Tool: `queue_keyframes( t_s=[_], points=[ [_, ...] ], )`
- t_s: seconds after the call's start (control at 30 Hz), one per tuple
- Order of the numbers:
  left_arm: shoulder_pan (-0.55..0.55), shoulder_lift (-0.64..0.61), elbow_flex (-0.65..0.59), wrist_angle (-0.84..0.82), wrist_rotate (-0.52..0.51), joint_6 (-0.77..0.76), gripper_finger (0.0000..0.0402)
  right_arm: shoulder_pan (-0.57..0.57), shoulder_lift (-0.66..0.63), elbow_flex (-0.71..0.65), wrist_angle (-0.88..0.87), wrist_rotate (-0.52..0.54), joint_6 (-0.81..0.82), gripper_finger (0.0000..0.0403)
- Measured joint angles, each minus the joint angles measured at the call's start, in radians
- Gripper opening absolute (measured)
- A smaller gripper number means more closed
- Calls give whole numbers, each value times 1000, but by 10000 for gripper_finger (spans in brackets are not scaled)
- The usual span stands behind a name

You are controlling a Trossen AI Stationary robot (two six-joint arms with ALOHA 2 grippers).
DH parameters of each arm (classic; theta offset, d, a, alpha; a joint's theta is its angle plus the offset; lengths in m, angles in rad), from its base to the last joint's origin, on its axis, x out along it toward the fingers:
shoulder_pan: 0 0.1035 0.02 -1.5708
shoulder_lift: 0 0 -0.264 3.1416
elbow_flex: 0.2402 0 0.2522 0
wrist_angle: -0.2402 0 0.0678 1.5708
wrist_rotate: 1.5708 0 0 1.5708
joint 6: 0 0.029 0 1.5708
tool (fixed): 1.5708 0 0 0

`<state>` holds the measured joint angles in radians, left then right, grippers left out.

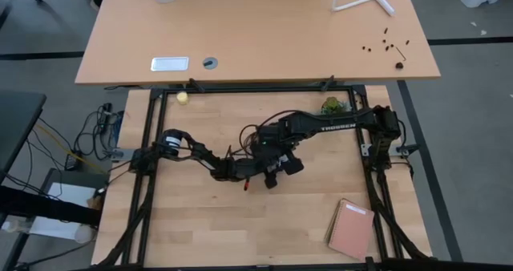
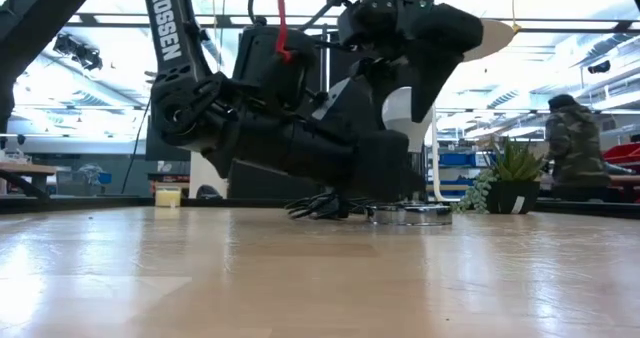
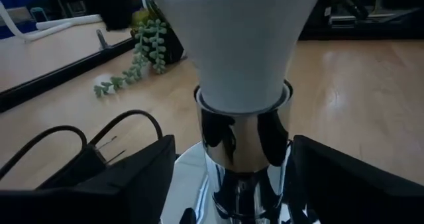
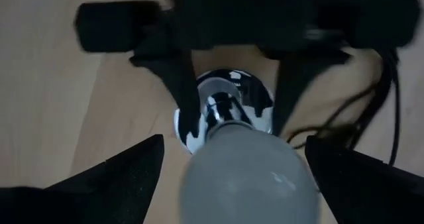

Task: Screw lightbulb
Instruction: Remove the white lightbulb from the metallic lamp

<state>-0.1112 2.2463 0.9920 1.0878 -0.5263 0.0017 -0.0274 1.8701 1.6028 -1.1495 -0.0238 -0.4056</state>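
Note:
The white lightbulb (image 3: pixel 238 45) stands upright, its base in the chrome neck (image 3: pixel 242 144) of the round silver socket disc (image 2: pixel 410 215), which lies flat mid-table. My left gripper (image 3: pixel 233 151) comes in level from the table's left, open, one finger on each side of the chrome neck. My right gripper (image 4: pixel 235 158) hangs above the lightbulb (image 4: pixel 245 171) pointing down, open, its fingers on either side of the glass and apart from it. In the high view both grippers meet at the table's middle (image 1: pixel 272 163) and hide the lightbulb. My left gripper has one finger (image 3: pixel 331 177) close against the side of the chrome neck (image 3: pixel 286 151); whether it touches, I cannot tell. The other finger (image 3: pixel 132 177) stands clear of the neck.
The socket's black cord (image 2: pixel 320 206) loops on the table beside the disc. A small potted plant (image 1: pixel 335 105) stands at the far right, a yellowish cylinder (image 1: pixel 183 98) at the far left, a pink notebook (image 1: pixel 351 227) near right. A person (image 2: pixel 572 143) stands in the room behind.

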Motion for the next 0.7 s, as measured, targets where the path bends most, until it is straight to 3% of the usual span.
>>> queue_keyframes(
  t_s=[0.27,0.7],
  points=[
    [17,0,0,-7,23,-56,259,-29,-25,0,27,38,137,373],
    [20,1,40,-30,75,-55,256,-21,-143,-1,10,56,239,373]
  ],
)
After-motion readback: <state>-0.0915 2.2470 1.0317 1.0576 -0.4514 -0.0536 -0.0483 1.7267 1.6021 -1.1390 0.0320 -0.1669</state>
